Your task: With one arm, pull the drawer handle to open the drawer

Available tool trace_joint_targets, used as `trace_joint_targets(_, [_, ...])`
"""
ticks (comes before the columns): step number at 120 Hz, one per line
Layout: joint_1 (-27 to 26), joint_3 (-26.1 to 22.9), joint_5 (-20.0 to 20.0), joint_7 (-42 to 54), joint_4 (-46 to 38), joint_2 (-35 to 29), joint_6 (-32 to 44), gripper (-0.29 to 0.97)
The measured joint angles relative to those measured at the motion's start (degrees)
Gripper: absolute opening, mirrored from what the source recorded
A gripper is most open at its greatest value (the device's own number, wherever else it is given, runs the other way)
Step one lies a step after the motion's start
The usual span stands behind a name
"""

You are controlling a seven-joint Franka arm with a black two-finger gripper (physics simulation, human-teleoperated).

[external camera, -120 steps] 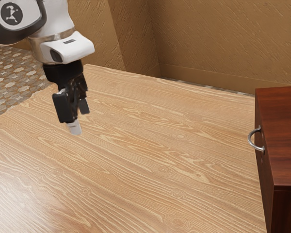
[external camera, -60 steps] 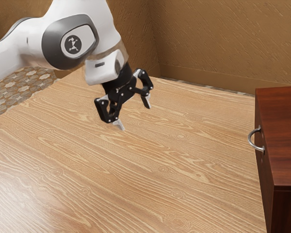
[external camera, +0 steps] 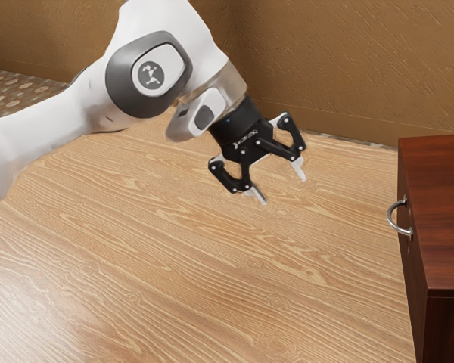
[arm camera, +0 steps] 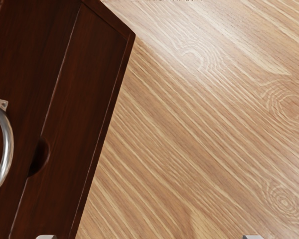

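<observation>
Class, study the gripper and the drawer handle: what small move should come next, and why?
Probably carry the gripper toward the exterior view's right, to the handle. It is open and hangs above the table, well apart from the handle, so nothing can be pulled yet.

A curved silver handle (arm camera: 8,144) sits on the dark cabinet (arm camera: 79,99) standing on the pale wooden table (arm camera: 214,124).
</observation>
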Motion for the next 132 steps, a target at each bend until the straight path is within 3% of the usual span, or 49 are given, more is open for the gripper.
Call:
trace_joint_targets(14, [1.1, -2.6, -1.9, 5.7, 0.9, 1.6, 2.1, 0.44])
trace_joint_targets(55, [-1.0, -2.8, -4.6, 16.9, 2.9, 6.5, 6.4, 0.36])
trace_joint_targets(101, [-3.0, -2.7, -9.9, 23.7, 2.9, 10.1, 9.8, 0.29])
trace_joint_targets(132, [-4.9, -2.7, -11.0, 26.3, 2.8, 12.9, 12.0, 0.26])
